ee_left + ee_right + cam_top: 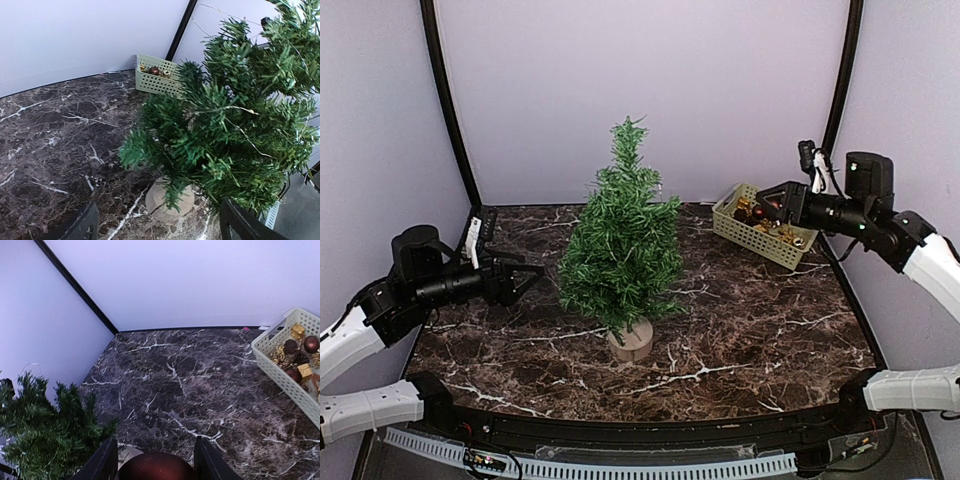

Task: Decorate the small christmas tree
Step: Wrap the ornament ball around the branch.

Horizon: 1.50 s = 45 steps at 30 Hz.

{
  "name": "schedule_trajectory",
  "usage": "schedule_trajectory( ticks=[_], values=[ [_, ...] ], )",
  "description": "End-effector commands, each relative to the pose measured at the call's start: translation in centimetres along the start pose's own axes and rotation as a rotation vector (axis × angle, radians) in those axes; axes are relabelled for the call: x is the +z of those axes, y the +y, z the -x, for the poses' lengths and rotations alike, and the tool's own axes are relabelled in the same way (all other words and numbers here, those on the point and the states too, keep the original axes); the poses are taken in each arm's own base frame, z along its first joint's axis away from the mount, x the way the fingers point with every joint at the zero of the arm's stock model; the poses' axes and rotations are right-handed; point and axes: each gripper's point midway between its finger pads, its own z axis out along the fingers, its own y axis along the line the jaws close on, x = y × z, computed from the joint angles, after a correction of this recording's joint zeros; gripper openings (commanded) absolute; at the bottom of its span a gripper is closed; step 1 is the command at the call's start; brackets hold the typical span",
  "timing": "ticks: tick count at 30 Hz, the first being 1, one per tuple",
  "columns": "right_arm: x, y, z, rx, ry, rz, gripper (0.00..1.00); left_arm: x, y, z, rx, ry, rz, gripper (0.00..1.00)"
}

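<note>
The small christmas tree [620,245] stands upright mid-table on its pale stump base [631,340], with a thin light wire in its branches. My left gripper [535,275] is open and empty, level with the tree's lower branches just to their left. In the left wrist view the tree [230,130] and base [170,197] sit between the spread fingers [82,227]. My right gripper [765,200] is raised beside the basket and shut on a dark red ball ornament [157,469]. The tree [45,430] shows at the lower left of the right wrist view.
A pale green basket [760,240] holding several brown and gold ornaments sits at the back right; it also shows in the left wrist view [157,82] and the right wrist view [285,375]. Walls close in the back and sides.
</note>
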Motion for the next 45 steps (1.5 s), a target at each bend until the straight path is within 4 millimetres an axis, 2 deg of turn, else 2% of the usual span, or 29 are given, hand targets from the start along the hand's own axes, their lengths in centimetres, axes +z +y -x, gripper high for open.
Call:
schedule_trajectory(
  ticks=[1, 7, 12, 18, 25, 32, 39, 45],
  values=[
    [0.0, 2.7, -1.6, 0.074, -0.017, 0.088, 0.49, -0.1, -1.2, -0.4, -0.034, -0.009, -0.03, 0.85],
    [-0.2, 6.2, -3.9, 0.121, -0.008, 0.197, 0.49, 0.4, -2.2, -1.6, -0.048, 0.029, -0.083, 0.86],
    [-1.0, 8.8, -4.4, 0.121, 0.003, 0.252, 0.49, 0.4, -2.1, -1.7, -0.044, 0.044, -0.072, 0.86],
    [-3.2, 12.9, -2.3, 0.118, -0.04, 0.373, 0.49, 0.3, -1.8, -1.9, -0.041, 0.064, -0.05, 0.86],
    [-4.9, 18.9, 0.5, 0.058, -0.097, 0.524, 0.49, 0.3, -1.3, -1.7, -0.022, 0.074, -0.018, 0.86],
    [-4.9, 23.5, 2.3, -0.002, -0.138, 0.624, 0.49, 0.3, -0.8, -1.8, -0.001, 0.093, 0.016, 0.86],
    [-3.5, 25.0, 2.8, -0.031, -0.154, 0.633, 0.49, -0.1, -0.3, -2.0, 0.036, 0.104, 0.047, 0.86],
    [-2.3, 25.1, 3.4, -0.025, -0.188, 0.604, 0.5, -0.3, 0.1, -2.5, 0.047, 0.119, 0.065, 0.86]
  ],
)
